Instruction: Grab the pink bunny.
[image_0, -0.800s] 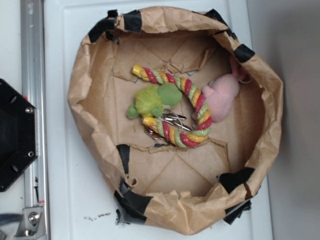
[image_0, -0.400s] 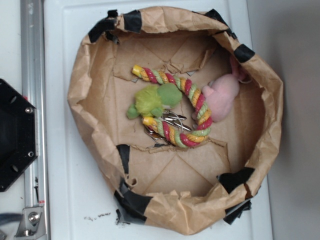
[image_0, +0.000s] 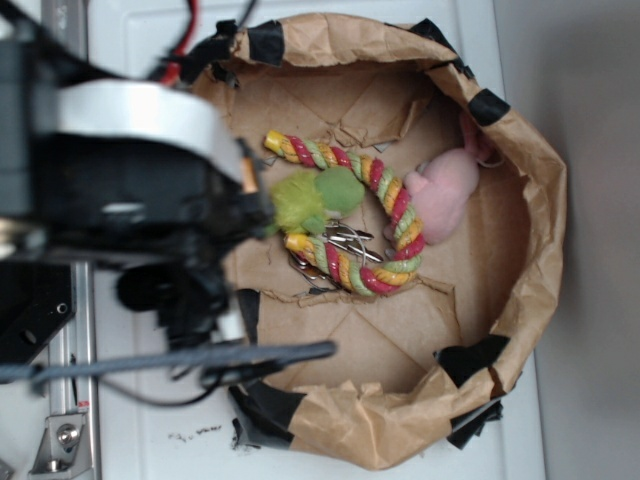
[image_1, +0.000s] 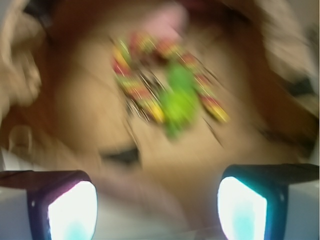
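The pink bunny (image_0: 445, 193) lies at the right inside of a brown paper bag, touching the outside of the braided rope ring (image_0: 400, 205). In the blurred wrist view the pink bunny (image_1: 167, 20) is a pale smear at the top, far beyond my gripper (image_1: 157, 207). The gripper is open, its two pads wide apart with only paper between them. My arm (image_0: 140, 190) covers the bag's left rim, well left of the bunny.
A lime-green plush (image_0: 310, 198) sits inside the rope ring, with metal clips (image_0: 345, 240) beside it. The bag's crumpled rim (image_0: 545, 200), patched with black tape, walls in everything. A metal rail (image_0: 65, 420) runs along the left.
My arm has swung into the exterior view from the left and now hangs over the bag's left side. The toys have not moved.
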